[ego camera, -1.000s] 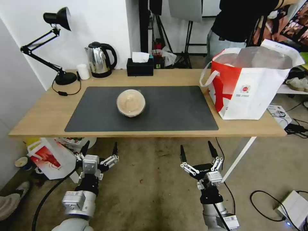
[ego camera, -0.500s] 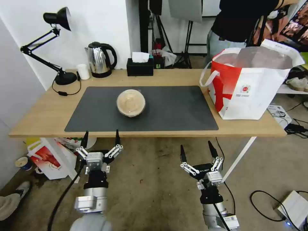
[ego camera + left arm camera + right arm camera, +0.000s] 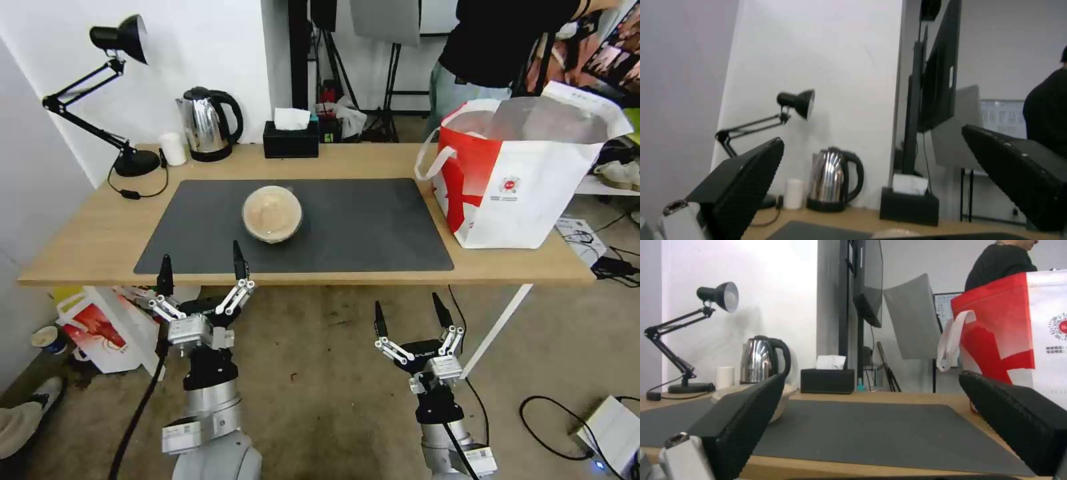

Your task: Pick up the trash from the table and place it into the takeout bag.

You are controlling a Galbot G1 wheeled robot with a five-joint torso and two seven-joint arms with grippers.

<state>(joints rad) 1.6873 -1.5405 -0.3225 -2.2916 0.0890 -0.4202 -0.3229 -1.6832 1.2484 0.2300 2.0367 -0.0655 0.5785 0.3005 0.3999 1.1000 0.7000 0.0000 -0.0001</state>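
You are positioning the left tool (image 3: 200,270), jaws wide, at the surface (image 3: 87,247) edge before the clear-lidded container (image 3: 272,213) on the mat. Clipping that edge is the risk. The right tool (image 3: 407,317) is waiting wide, below.

Light wood grain on the table (image 3: 93,240), smooth and matt, and a flat dark grey mat (image 3: 373,227) with a dull, faintly textured face. The round container (image 3: 272,213) carries a clear glossy plastic lid. The takeout bag (image 3: 527,193) looks like soft matt fabric, silvery foil lining inside. Behind, a polished steel kettle (image 3: 207,125) gleams.
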